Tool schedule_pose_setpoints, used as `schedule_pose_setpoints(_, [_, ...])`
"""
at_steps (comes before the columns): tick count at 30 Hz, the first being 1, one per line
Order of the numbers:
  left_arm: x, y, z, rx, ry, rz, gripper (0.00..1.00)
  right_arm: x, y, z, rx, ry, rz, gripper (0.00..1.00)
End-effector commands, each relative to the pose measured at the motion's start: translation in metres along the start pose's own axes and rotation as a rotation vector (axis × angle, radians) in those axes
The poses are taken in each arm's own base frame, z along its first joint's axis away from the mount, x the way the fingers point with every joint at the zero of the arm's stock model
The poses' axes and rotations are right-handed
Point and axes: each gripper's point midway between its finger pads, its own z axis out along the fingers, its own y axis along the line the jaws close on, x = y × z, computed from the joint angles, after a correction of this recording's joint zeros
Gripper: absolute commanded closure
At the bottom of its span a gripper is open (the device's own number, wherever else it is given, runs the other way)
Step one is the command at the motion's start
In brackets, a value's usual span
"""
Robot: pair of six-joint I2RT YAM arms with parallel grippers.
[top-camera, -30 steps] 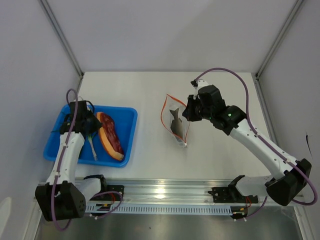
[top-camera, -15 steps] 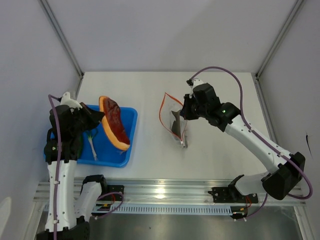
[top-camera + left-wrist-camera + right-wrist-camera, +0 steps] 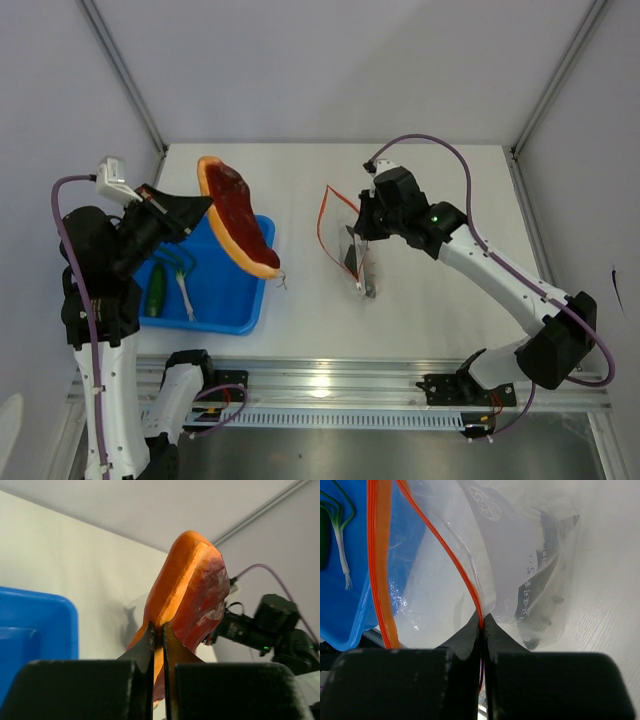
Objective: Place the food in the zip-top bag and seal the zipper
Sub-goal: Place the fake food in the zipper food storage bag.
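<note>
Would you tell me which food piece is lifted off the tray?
The red meat slab, clamped in the left gripper; the green stalks lie in the blue tray.

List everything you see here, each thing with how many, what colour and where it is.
meat slab: one, dark red with an orange rim, lifted above the tray's far right corner
green onion: one, white stalk with green top, lying in the tray
dark-green piece: one, in the tray, left of the green onion
tray: one, blue, left side of the table
zip-top bag: one, clear, mid-table, held up
zipper: one, red-orange, along the open mouth of the bag
table: one, white
left hand: one, black, shut on the meat slab
right hand: one, black, shut on the bag's mouth edge
</note>
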Motion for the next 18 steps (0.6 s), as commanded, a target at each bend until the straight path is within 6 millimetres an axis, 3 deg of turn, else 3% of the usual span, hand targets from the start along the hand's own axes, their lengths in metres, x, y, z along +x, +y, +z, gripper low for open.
schedule_pose_setpoints(1, [-0.009, -0.031, 0.008, 0.144, 0.008, -0.073, 0.99, -0.023, 0.015, 0.001, -0.027, -0.060, 0.016, 1.00])
schedule_pose_setpoints(7, [-0.021, -0.051, 0.015, 0.222, -0.066, -0.041, 0.99, -0.018, 0.027, 0.012, -0.040, -0.014, 0.052, 1.00])
schedule_pose_setpoints(18, [-0.005, -0.079, 0.048, 0.381, -0.040, -0.039, 0.99, 0.002, 0.062, 0.021, -0.136, 0.068, 0.076, 1.00])
